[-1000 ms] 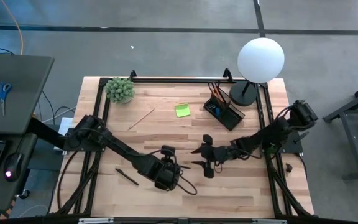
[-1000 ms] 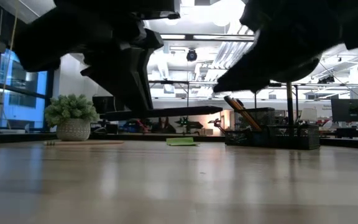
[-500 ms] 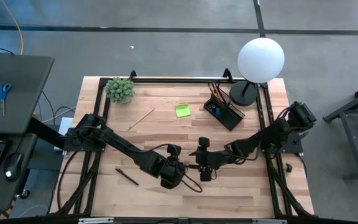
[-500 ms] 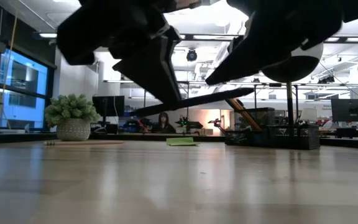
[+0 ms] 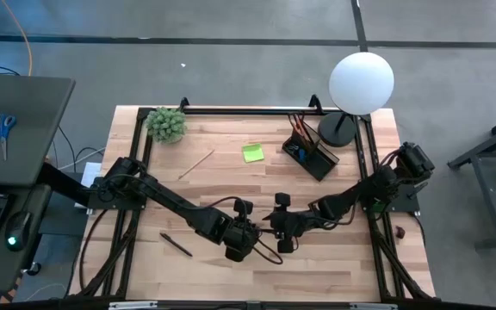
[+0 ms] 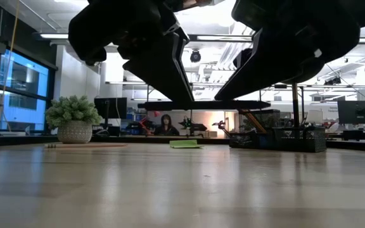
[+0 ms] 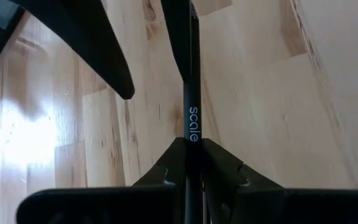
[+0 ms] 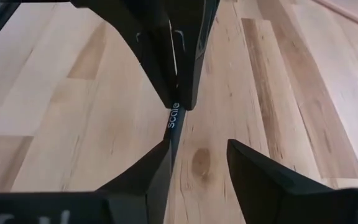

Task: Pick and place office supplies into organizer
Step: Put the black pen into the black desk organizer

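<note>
A black pen [image 6: 201, 104] printed with "scale" hangs level above the middle of the table, between my two grippers. My left gripper [image 5: 257, 234] is shut on it. My right gripper [image 8: 197, 162] faces it from the table's right and is open. Its fingers stand on either side of the pen's free end [image 8: 169, 127], which lies close beside one finger [image 8: 151, 171]. The black organizer [image 5: 310, 155] with several pencils stands at the far right, next to the lamp. A second black pen [image 5: 176, 244], a wooden pencil [image 5: 195, 164] and a lime-green sticky-note pad [image 5: 252, 152] lie flat on the table. My left gripper pinches the pen's shaft [image 7: 191, 132] between its two fingertips [image 7: 222, 163], just behind the printed word. The fingers slant down from the table's left, and the pen runs on past them toward my right gripper. The pen is level and clear of the table. My right gripper: whether its finger touches the pen's free end, I cannot tell.
A white globe lamp [image 5: 360, 82] stands at the far right corner and a small potted plant [image 5: 166, 123] at the far left. A black frame rail [image 5: 257, 111] runs along the far edge. Bare wood lies near the front edge.
My left gripper has moved a little toward the table's right and raised the pen, which slanted half a second ago and is level now. My right gripper has drawn its fingers a little closer together, around the pen's free end.
</note>
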